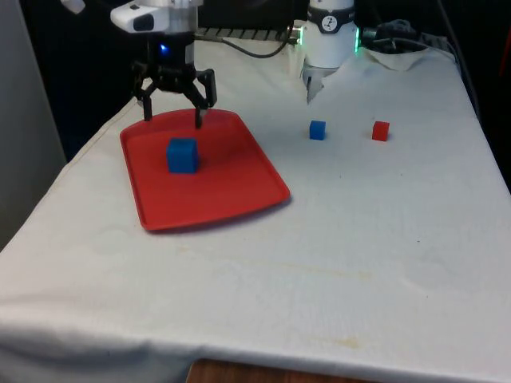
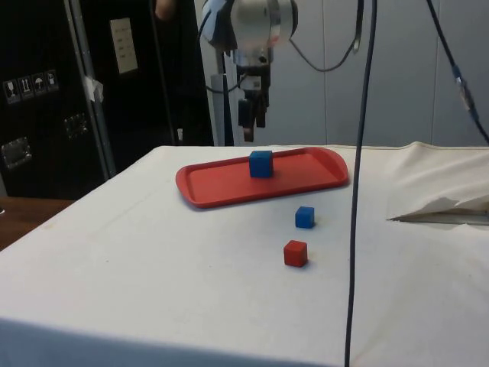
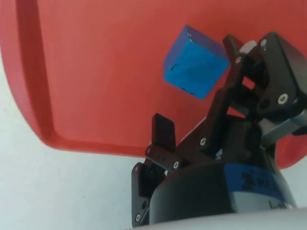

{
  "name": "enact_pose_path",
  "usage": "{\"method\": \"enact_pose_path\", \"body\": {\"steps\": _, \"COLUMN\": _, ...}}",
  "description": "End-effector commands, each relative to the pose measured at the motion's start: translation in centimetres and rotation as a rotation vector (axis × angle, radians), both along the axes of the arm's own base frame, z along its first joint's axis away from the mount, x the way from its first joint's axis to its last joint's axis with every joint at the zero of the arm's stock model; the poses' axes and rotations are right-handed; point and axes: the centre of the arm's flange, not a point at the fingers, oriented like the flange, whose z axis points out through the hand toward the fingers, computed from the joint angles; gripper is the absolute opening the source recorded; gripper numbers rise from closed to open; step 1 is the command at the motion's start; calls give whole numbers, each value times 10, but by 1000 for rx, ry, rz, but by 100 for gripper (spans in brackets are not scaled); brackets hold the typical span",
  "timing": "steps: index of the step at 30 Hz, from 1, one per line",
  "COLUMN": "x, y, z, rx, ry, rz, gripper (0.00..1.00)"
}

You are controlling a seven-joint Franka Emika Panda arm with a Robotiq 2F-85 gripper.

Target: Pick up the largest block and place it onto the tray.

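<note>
Big blue block (image 1: pixel 182 155) sits on the red tray (image 1: pixel 239 199), placement looks done. My gripper (image 1: pixel 173 102) hangs above the tray's far edge, fingers spread, holding nothing. Next move, I'd say: clear off upward. The side view adds the small blue cube (image 2: pixel 305 217) and red cube (image 2: pixel 296 253) off-tray; the wrist view confirms the block is free of my fingers.

The arm (image 2: pixel 256 19) is white and round, with black cables hanging near it. The gripper (image 1: pixel 173 108) is black, made of thin bars joined by small silver screws. Its two fingers (image 3: pixel 163 132) are flat and black. A blue band runs around the wrist
</note>
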Motion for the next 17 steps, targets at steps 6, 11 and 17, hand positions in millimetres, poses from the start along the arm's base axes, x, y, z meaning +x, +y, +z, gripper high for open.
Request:
{"method": "enact_pose_path", "body": {"steps": 6, "x": -2, "y": -3, "z": 25, "rx": 3, "ry": -7, "rz": 1, "gripper": 100}}
{"method": "enact_pose_path", "body": {"steps": 11, "x": -2, "y": -4, "z": 38, "rx": 6, "ry": -18, "rz": 3, "gripper": 100}}
{"method": "enact_pose_path", "body": {"steps": 17, "x": -1, "y": -6, "z": 51, "rx": 16, "ry": -40, "rz": 10, "gripper": 100}}
